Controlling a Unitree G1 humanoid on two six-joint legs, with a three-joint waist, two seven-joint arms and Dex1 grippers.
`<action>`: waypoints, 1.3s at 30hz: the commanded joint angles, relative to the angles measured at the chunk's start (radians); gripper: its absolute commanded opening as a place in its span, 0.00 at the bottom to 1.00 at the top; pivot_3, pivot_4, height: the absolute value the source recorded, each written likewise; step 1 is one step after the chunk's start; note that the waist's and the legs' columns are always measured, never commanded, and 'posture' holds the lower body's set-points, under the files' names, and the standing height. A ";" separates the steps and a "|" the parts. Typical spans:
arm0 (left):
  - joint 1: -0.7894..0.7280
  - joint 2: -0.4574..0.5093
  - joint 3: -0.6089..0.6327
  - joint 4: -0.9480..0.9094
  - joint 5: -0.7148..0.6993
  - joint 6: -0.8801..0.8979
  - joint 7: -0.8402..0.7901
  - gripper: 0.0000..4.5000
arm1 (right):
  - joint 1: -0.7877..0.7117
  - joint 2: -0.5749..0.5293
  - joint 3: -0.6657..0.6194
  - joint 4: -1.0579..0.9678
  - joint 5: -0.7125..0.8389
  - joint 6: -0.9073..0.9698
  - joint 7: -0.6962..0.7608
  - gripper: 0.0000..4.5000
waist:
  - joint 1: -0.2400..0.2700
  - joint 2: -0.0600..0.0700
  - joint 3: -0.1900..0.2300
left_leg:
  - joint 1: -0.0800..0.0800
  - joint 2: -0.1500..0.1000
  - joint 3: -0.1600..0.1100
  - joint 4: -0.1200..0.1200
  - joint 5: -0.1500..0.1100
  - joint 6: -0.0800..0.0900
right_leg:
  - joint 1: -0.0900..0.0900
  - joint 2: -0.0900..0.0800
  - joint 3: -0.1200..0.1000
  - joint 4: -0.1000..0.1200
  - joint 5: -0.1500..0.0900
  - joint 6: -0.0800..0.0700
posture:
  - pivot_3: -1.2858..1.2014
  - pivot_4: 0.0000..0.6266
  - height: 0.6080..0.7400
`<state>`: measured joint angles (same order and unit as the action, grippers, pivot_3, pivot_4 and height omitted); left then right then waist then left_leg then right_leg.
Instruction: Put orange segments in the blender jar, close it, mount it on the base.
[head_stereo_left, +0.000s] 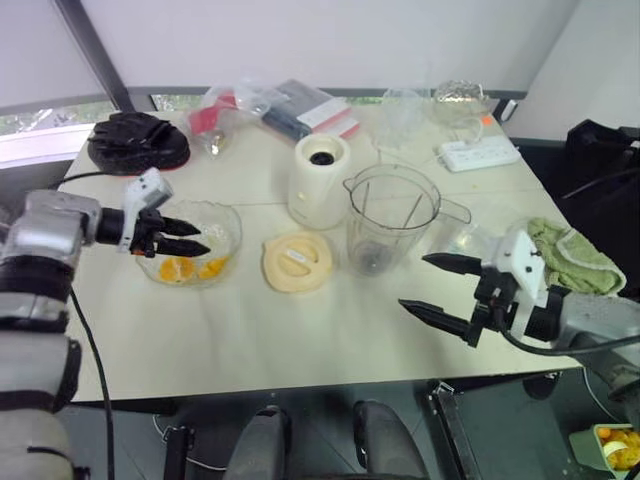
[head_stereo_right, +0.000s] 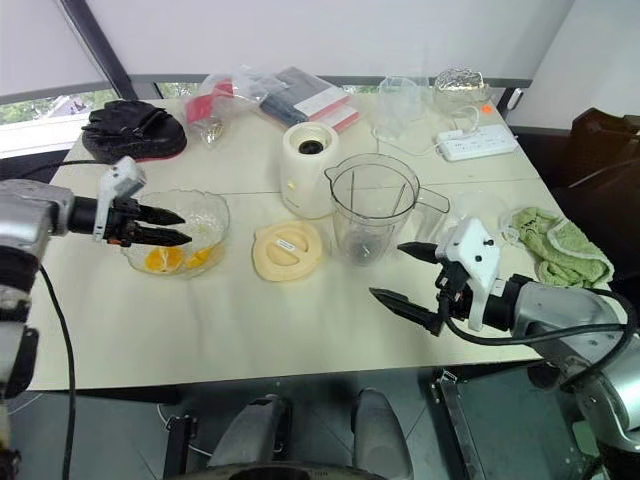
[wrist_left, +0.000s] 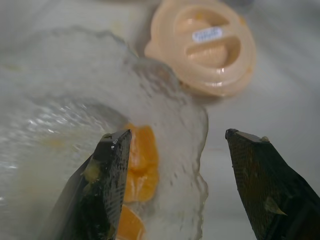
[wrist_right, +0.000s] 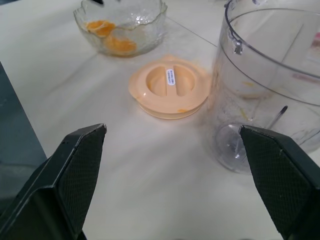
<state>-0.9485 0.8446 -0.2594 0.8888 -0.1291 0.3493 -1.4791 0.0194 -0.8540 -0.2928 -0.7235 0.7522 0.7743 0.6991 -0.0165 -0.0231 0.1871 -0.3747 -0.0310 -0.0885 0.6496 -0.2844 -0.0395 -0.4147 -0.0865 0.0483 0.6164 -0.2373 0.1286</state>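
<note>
Orange segments (head_stereo_left: 185, 269) lie in a shallow clear crinkled bowl (head_stereo_left: 227, 222) at the table's left. My left gripper (head_stereo_left: 192, 237) hangs open just above the bowl, empty, one finger over the segments (wrist_left: 141, 162). The clear blender jar (head_stereo_left: 391, 218) stands upright at the middle, with no segments inside. Behind it to the left stands the cream-white base (head_stereo_left: 319, 180) with its dark socket. My right gripper (head_stereo_left: 437, 287) is open and empty, in front of and to the right of the jar (wrist_right: 270, 85).
A flat cream-yellow lid (head_stereo_left: 297, 262) lies between bowl and jar. At the back lie black gloves (head_stereo_left: 137, 141), plastic bags (head_stereo_left: 232, 110), a clear cup (head_stereo_left: 400, 112) and a power strip (head_stereo_left: 478, 152). A green cloth (head_stereo_left: 568, 255) sits at the right edge.
</note>
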 joint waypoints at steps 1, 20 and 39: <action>-0.071 -0.015 -0.049 0.130 0.119 -0.127 -0.019 0.69 | -0.002 0.001 -0.017 -0.043 0.018 -0.001 -0.018 0.99 | 0.000 -0.001 0.001 | 0.000 0.000 0.000 0.000 0.000 0.000 | 0.000 0.000 0.000 0.000 0.000 0.000 | 0.52 0.24 1.00; -0.193 -0.170 -0.122 0.411 0.411 -0.324 0.080 0.69 | -0.100 -0.081 0.044 0.034 0.001 0.002 0.081 0.99 | 0.004 -0.002 0.001 | -0.001 0.000 0.000 0.001 -0.001 0.001 | -0.001 0.000 0.000 0.002 0.001 0.003 | 0.52 0.24 1.00; -0.135 -0.241 -0.080 0.438 0.455 -0.305 0.219 0.69 | -0.105 -0.089 0.025 0.019 -0.005 0.009 0.059 0.99 | 0.005 -0.002 0.001 | -0.001 -0.001 -0.001 0.003 -0.001 0.001 | 0.000 0.000 0.000 0.004 0.002 0.004 | 0.52 0.24 1.00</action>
<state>-1.1079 0.6199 -0.3400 1.3167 0.3190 0.0408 -1.2604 -0.0705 -0.9316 -0.2463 -0.6824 0.7491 0.7943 0.7612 -0.0113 -0.0249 0.1880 -0.3751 -0.0317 -0.0891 0.6526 -0.2852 -0.0381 -0.4148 -0.0870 0.0484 0.6203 -0.2351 0.1331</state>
